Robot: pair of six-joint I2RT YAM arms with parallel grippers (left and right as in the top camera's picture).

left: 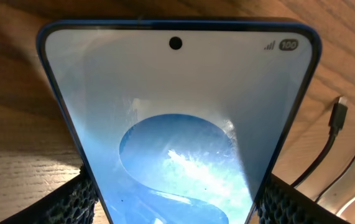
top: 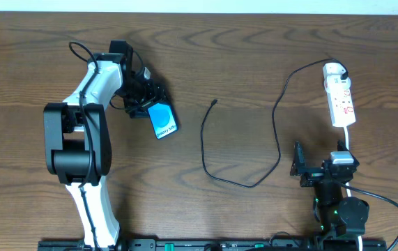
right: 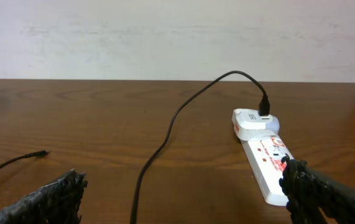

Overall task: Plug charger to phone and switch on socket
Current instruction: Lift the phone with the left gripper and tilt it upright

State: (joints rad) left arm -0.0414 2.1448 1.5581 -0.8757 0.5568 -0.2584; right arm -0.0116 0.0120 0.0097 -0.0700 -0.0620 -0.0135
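Two claws had split the work between them. Overhead, the left claw [top: 148, 105] was closed on one end of the phone [top: 163, 121] at the left of the worktop [top: 240, 49], screen up. I judged the grip was meant to steady the phone for plugging. The charger [top: 205, 150] lay in a loose loop across the middle. Its plug tip [top: 215, 102] was well apart from the phone, to its right, and its far end ran into the white adapter [top: 333, 70] seated in the socket [top: 343, 104] near the right edge. The right claw [top: 323, 164] sat just below the socket, touching nothing. In the left wrist view, dark pads [left: 71, 200] pressed both long edges of the phone, and the plug tip lay on the wood off to the right. Whether the phone was lifted I could not tell. In the right wrist view, the right claw's fingers [right: 50, 199] stood wide apart and empty, facing the cable and socket, probably placed to fetch the tip first. Whether the socket's switch was on could not be told.
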